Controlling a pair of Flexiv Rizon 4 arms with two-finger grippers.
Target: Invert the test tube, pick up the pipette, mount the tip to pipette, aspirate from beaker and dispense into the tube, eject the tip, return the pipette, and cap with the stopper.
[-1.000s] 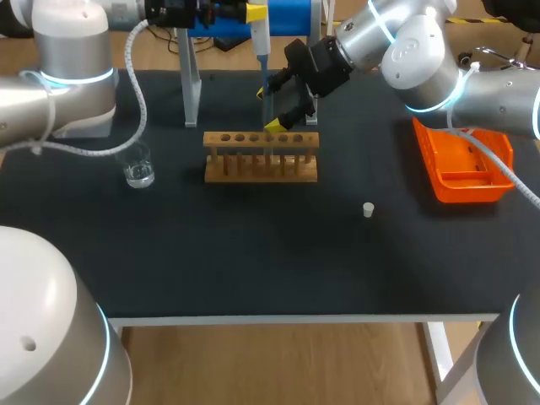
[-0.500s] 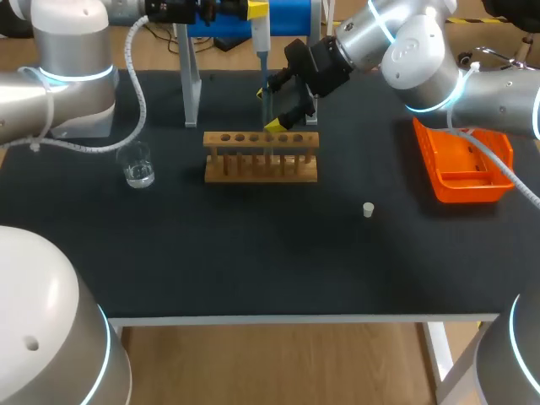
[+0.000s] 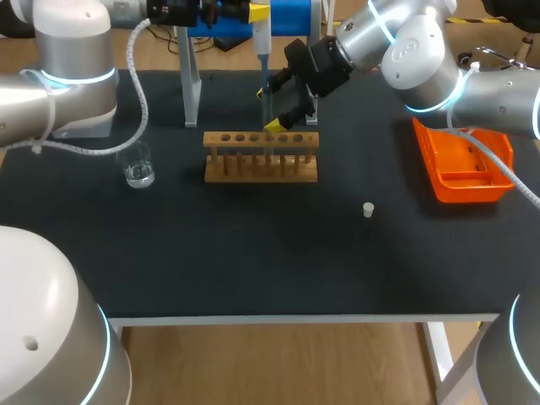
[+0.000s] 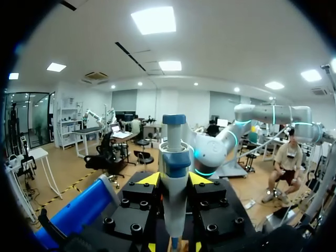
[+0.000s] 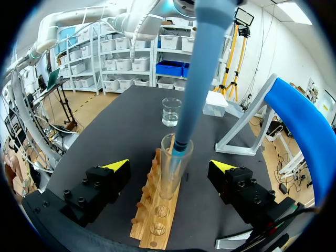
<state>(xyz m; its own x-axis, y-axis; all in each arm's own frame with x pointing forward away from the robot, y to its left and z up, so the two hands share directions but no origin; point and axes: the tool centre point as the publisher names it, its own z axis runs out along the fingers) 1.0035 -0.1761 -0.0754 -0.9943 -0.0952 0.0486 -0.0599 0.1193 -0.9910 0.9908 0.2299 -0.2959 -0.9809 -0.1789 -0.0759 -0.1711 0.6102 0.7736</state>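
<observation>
we judge the dispense step in hand: the pipette [image 4: 174,163] tip sits in the mouth of the test tube [image 5: 170,178], upright in the rack [image 5: 155,223]. next, lift straight out, then eject the tip. our left end effector [image 4: 174,179] clamps the pipette. the right end effector [image 5: 170,167] flanks the tube, fingers wide apart, touching nothing.
</observation>
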